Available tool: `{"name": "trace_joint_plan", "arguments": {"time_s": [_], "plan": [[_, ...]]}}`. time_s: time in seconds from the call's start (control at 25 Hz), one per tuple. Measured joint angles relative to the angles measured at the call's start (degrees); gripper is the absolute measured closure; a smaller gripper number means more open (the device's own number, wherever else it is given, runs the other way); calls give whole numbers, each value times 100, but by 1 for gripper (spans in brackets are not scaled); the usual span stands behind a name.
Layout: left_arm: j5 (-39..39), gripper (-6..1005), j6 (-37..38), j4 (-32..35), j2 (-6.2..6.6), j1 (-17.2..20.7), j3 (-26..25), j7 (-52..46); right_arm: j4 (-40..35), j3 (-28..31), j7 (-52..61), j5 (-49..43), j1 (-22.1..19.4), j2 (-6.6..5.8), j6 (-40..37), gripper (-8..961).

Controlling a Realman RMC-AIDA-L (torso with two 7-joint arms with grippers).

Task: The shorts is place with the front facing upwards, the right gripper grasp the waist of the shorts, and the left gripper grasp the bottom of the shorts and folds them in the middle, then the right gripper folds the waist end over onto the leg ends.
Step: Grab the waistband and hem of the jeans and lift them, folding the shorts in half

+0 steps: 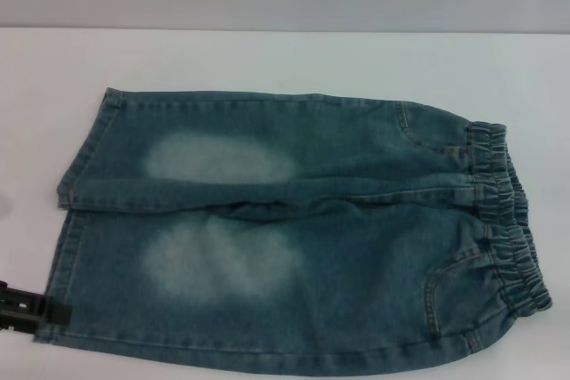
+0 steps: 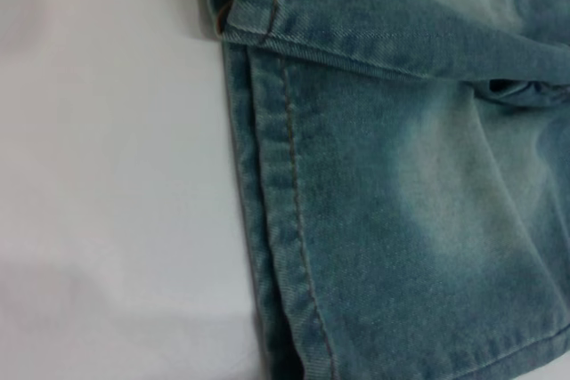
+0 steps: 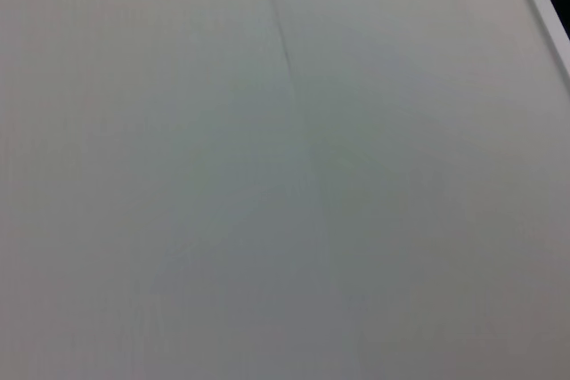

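Shorts: the shorts (image 1: pixel 294 229) are lying flat on the white tabletop (image 1: pixel 267 55), front side up, legs pointing to your left and the waist to your right. Nothing is folded yet.

Waist: the gathered elastic band (image 1: pixel 503 211) is sitting at the right end, a little wavy, with the curved pockets just beside it.

Leg hems: the two stitched hems (image 1: pixel 67 220) are at the left end. The far leg is overlapping the near leg slightly along the middle seam.

Left pincer: the left pincer (image 1: pixel 31 307) is showing only as a black tip at the near left corner, touching or just beside the near hem. I cannot tell if its fingers are open or closed. Its wrist camera is looking down on the near hem (image 2: pixel 276 220) and the bare tabletop beside it.

Right pincer: it is not appearing in any view. Its camera is seeing only a plain pale panel, so I judge it is well apart from the waist.

Step in hand: I think you are approaching for the first grasp, hem on the left and waist on the right.

How to do it well: you should be catching both layers of the near hem at its corner, not only the top layer. Bring the right pincer to the near end of the waist before lifting, so both ends rise together.

Risk: the cloth bunched at the middle seam may be dragging and twisting the fold.
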Motion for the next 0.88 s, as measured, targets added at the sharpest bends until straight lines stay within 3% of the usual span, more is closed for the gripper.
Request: {"name": "trace_joint_plan", "arguments": {"time_s": [0.88], "plan": [[250, 159, -55, 0, -41, -28, -3, 0, -4, -213, 3, 1, 7, 0, -2, 363]]}}
